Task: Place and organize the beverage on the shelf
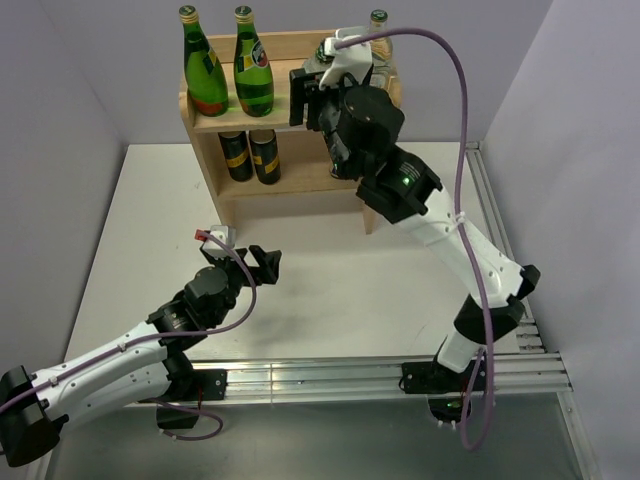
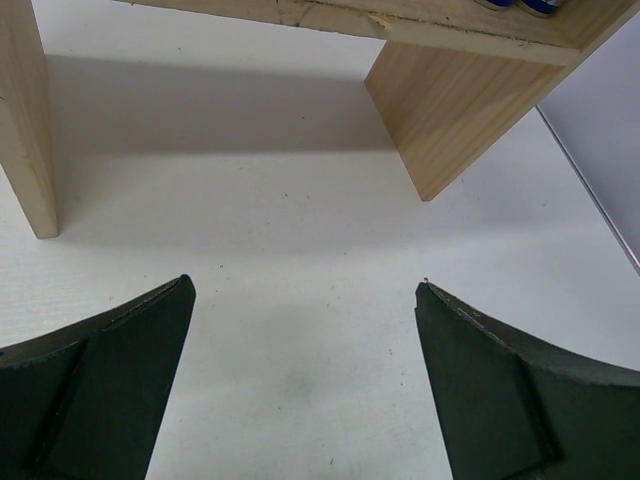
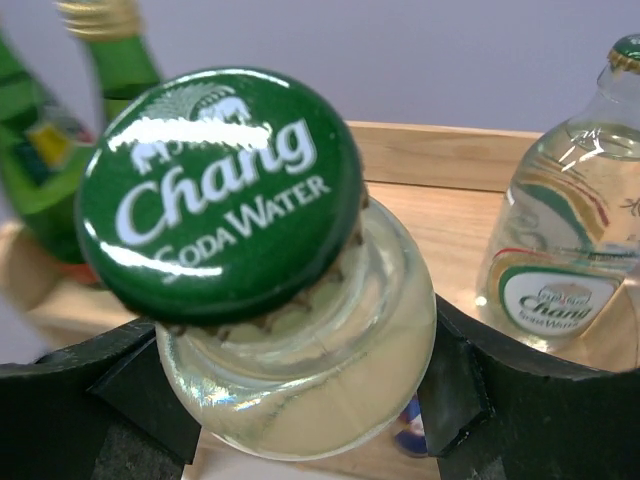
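Right claw [image 3: 300, 395], clamped on the clear-glass green-capped soda bottle [image 3: 275, 290], should lower it upright onto the light-wood shelf [image 3: 440, 215] beneath (matching clear bottle [image 3: 560, 260] stands just rightward), then release.

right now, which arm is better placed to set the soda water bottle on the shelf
Right. The right gripper is shut on the soda water bottle at the shelf top; the left gripper hangs open and empty over the table.
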`<state>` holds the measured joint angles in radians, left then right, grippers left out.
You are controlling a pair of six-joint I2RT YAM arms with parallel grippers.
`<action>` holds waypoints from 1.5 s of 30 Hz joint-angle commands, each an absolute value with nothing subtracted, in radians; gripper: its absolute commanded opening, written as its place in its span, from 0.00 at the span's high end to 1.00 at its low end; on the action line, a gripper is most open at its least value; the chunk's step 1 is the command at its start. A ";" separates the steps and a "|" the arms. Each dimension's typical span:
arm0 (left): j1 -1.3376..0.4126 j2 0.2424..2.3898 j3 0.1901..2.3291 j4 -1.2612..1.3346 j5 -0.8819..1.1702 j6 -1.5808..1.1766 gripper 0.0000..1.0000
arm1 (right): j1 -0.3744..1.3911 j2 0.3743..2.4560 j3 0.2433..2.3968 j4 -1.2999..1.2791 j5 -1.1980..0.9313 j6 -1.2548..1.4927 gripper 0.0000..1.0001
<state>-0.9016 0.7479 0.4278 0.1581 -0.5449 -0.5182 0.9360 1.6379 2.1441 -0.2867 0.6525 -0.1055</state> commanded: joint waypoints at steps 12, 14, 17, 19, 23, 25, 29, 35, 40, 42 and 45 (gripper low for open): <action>-0.896 0.735 0.420 0.176 -0.517 -0.534 0.01 | 0.778 1.692 2.275 -0.273 0.577 -0.040 1.00; -0.896 0.735 0.420 0.178 -0.517 -0.534 0.01 | 0.772 1.700 2.267 -0.275 0.569 -0.031 1.00; -0.896 0.735 0.420 0.178 -0.517 -0.534 0.01 | 0.762 1.712 2.257 -0.273 0.558 -0.018 1.00; -0.896 0.735 0.419 0.176 -0.517 -0.534 0.01 | 0.753 1.723 2.250 -0.275 0.546 -0.011 1.00; -0.896 0.735 0.420 0.176 -0.517 -0.534 0.01 | 0.741 1.749 2.258 -0.281 0.532 -0.002 1.00; -0.896 0.736 0.420 0.176 -0.515 -0.534 0.01 | 0.735 1.761 2.261 -0.284 0.526 -0.002 1.00; -0.896 0.732 0.420 0.175 -0.515 -0.532 0.01 | 0.723 1.778 2.261 -0.285 0.520 0.032 1.00; -0.896 0.732 0.420 0.175 -0.515 -0.532 0.01 | 0.712 1.787 2.221 -0.276 0.514 0.048 1.00; -0.896 0.733 0.422 0.175 -0.515 -0.532 0.01 | 0.709 1.795 2.194 -0.261 0.519 0.048 1.00; -0.896 0.733 0.422 0.176 -0.515 -0.532 0.01 | 0.709 1.798 2.177 -0.247 0.525 0.046 1.00; -0.896 0.736 0.423 0.175 -0.517 -0.531 0.01 | 0.707 1.816 2.172 -0.244 0.526 0.048 1.00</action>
